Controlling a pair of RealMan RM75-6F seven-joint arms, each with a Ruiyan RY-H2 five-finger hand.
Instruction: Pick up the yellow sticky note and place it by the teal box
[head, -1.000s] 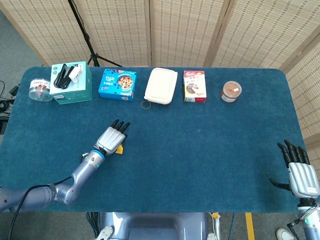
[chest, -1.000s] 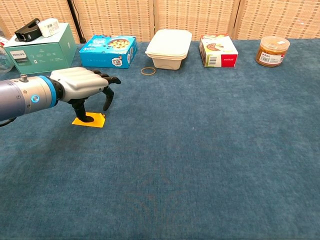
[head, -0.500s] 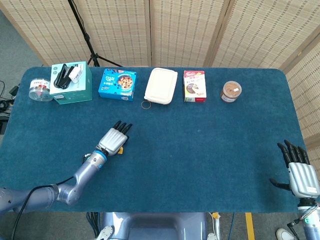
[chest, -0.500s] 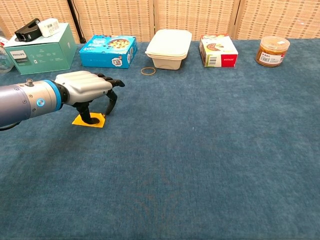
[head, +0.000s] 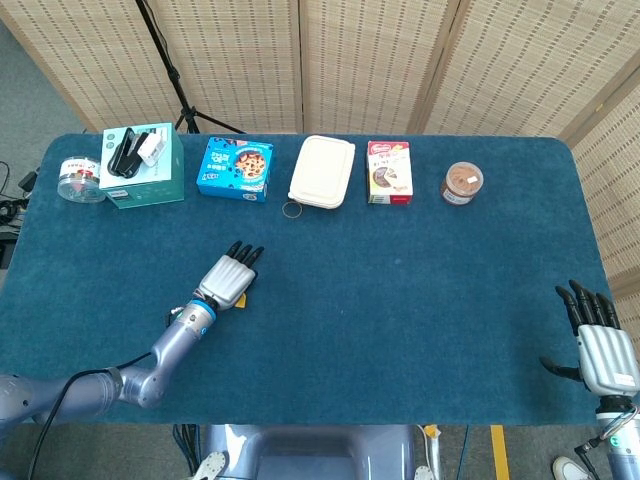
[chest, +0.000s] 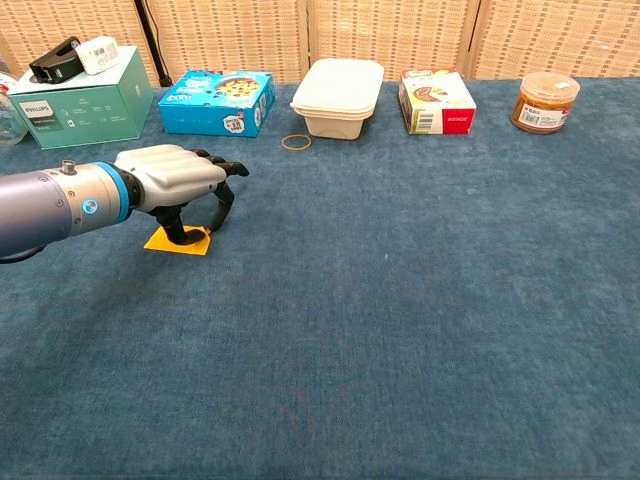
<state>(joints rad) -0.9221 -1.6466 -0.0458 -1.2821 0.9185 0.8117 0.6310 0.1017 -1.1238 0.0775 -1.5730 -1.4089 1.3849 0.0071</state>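
The yellow sticky note (chest: 188, 243) lies flat on the blue tablecloth, front left of centre. My left hand (chest: 175, 180) arches over it, thumb pressing on the note and curled fingertips (chest: 216, 222) touching down at its far right edge. The note is not lifted. In the head view the left hand (head: 228, 280) covers nearly all of the note. The teal box (head: 143, 165) stands at the back left, well away from the note, with a black and white device on top. My right hand (head: 600, 345) hangs off the table's front right corner, fingers spread and holding nothing.
Along the back edge stand a blue cookie box (head: 236, 168), a white lidded container (head: 322, 171), a red carton (head: 389, 172) and a brown jar (head: 462, 183). A rubber band (head: 291, 209) lies before the container. A clear tub (head: 81, 179) sits left of the teal box.
My left hand has sunk a little lower and edged right over the note, its fingers curling closer to the cloth. The note and the right hand have not moved.
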